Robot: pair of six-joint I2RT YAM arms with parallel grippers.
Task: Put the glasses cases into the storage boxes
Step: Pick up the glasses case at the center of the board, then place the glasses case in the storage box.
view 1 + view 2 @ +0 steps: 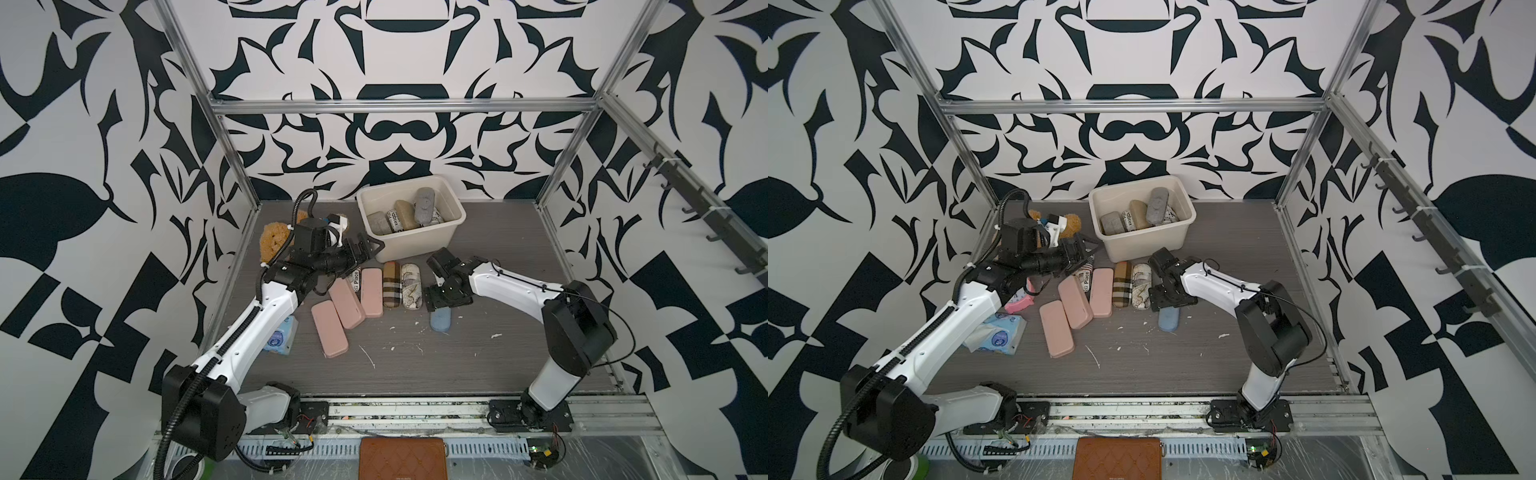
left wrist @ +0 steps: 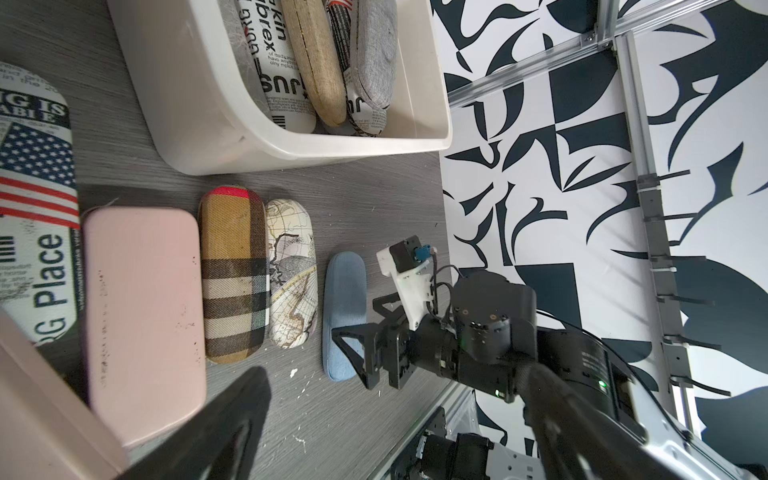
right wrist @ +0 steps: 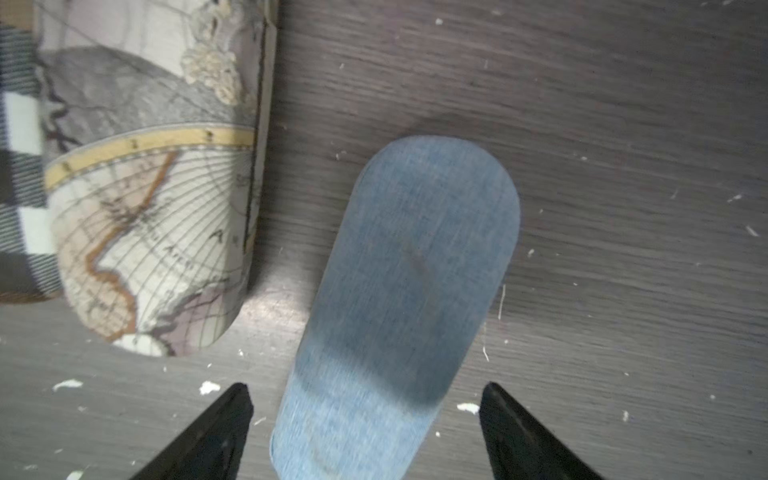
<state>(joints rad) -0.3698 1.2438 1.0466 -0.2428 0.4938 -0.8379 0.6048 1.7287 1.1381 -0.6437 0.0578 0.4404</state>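
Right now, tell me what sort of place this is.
Probably a robot test cell: an aluminium frame, black-and-white patterned panels all round, and the left arm and right arm bolted to a rail.

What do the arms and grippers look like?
White link shells and black joint housings on the left arm and right arm. Ribbed black conduit on the left, thin black cable on the right. Black, triangular-fingered left gripper and right gripper.
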